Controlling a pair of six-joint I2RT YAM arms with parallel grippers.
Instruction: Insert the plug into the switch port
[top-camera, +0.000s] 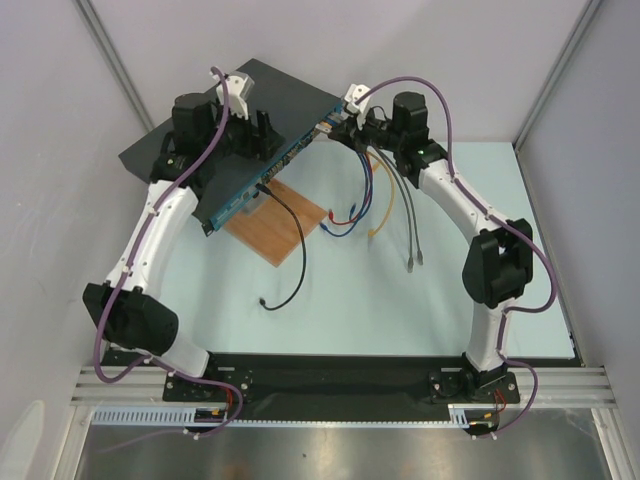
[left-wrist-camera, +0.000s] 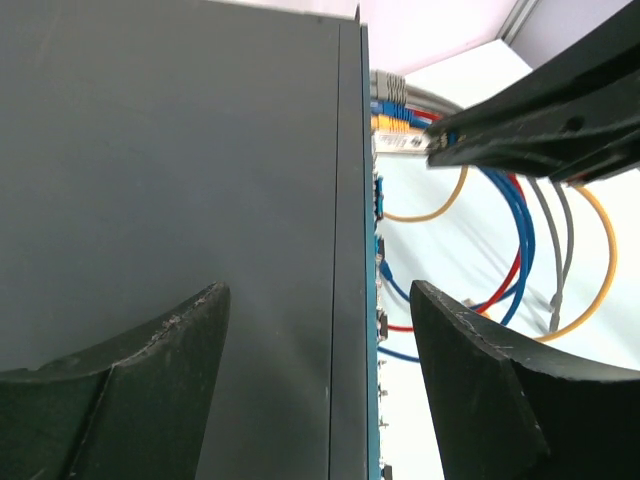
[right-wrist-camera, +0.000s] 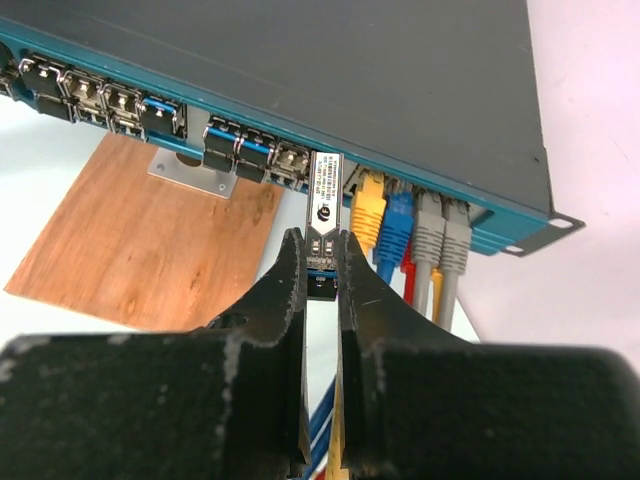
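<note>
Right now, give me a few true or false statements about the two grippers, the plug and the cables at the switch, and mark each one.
1. The right gripper is shut on the plug. True.
2. The left gripper is shut tight. False: its jaws stand wide open, one finger over the top of the switch and the other past its blue front.
3. A yellow cable is plugged in right beside the plug. True.
4. The wooden board lies on top of the switch. False: it lies on the table, reaching under the switch's front edge.
</note>
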